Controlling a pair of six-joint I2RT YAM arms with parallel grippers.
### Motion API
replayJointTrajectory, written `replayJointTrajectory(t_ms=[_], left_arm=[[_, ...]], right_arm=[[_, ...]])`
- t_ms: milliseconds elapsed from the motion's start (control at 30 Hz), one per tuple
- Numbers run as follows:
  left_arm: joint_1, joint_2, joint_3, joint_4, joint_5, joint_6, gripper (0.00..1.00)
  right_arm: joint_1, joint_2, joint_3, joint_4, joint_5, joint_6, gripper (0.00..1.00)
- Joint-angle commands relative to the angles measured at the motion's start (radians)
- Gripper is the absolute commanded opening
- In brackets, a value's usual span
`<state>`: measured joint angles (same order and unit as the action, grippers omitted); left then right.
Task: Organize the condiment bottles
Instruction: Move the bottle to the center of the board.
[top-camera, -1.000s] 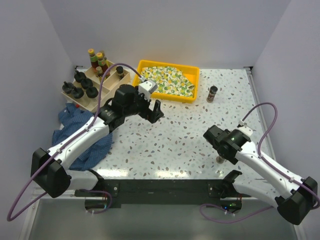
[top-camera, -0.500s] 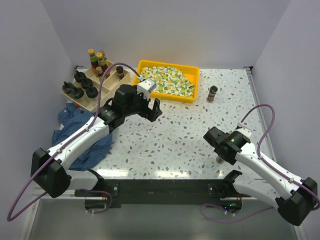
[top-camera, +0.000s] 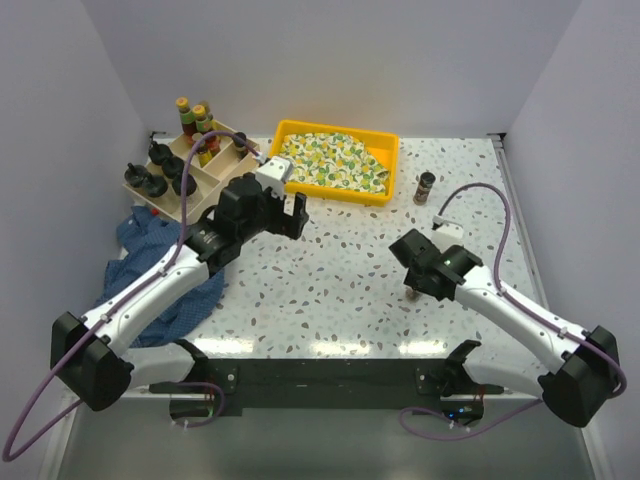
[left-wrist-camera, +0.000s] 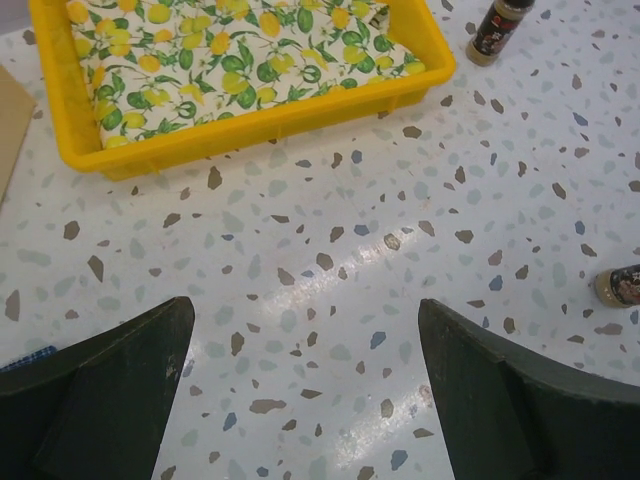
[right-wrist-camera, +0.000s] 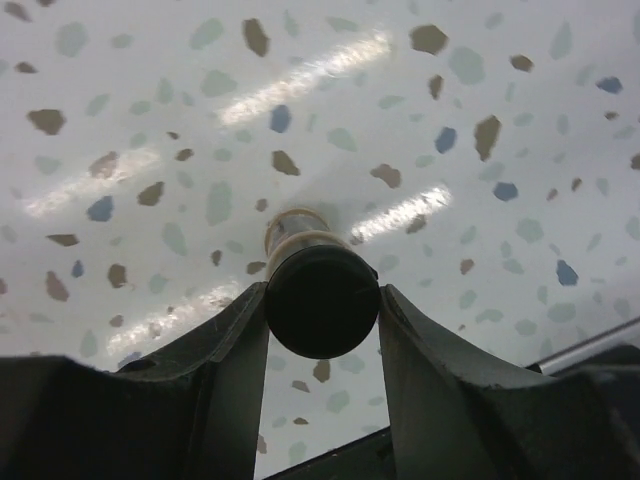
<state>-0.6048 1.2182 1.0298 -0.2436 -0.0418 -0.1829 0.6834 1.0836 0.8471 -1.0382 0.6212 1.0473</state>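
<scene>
The right hand (top-camera: 416, 282) is now clamped on the black cap of a small spice jar (right-wrist-camera: 320, 305), and both are seen shifted away from the table's (top-camera: 350, 270) near edge since a second ago, so a carry is judged under way. The left hand (left-wrist-camera: 305, 305) is held wide open near the yellow tray (left-wrist-camera: 250, 125). A second jar (top-camera: 425, 187) is left standing beside that tray
</scene>
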Motion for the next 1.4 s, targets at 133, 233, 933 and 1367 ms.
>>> replayJointTrajectory(t_ms=[133,233,933,1367], left_arm=[[0.002,-0.135,-0.025,0.066,-0.326,-0.032,0.99],[0.004,-0.187,-0.053,0.092,-0.4,-0.036,0.99],[0.013,-0.238,-0.108,0.162,-0.42,-0.026,0.99],[0.013,-0.264,-0.149,0.217,-0.336,0.011,0.97]], right_arm=[[0.137,0.202,0.179,0.421,-0.1,-0.417,0.22],[0.218,0.323,0.257,0.481,-0.095,-0.493,0.23],[0.39,0.561,0.461,0.533,-0.135,-0.613,0.78],[0.384,0.389,0.394,0.569,-0.172,-0.619,0.4]])
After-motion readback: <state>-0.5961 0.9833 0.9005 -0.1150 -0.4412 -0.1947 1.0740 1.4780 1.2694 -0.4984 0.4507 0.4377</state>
